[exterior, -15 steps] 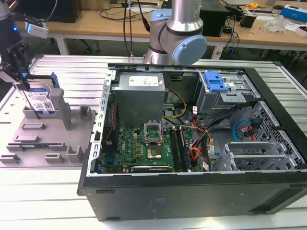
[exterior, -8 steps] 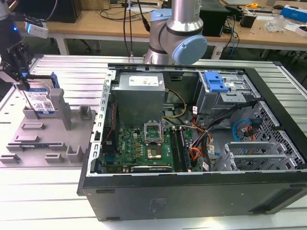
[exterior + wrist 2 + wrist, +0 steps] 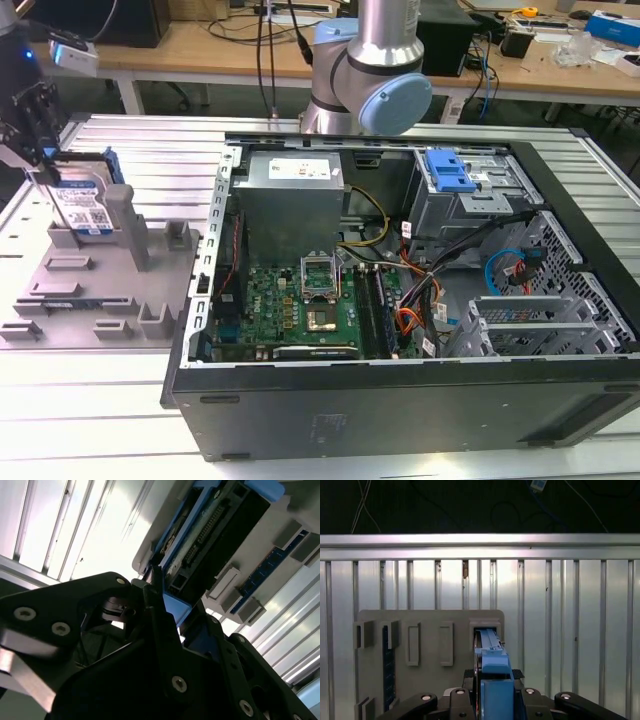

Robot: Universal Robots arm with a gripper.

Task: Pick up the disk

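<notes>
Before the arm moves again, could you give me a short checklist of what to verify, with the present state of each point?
1. Gripper at the disk: ok, at its upper edge in the exterior view.
2. Disk centred between the jaws: ok, its blue rail sits midway in the first wrist view.
3. Disk upright at the grey fixture: ok.
4. Disk free of its slot: cannot tell.
5. Computer case apart from the gripper: ok.

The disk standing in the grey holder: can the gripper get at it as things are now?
Probably yes. The gripper is already at the disk, which stands upright in the grey holder, and nothing lies between them. Its fingers seem to sit on either side of the disk's edge.
</notes>
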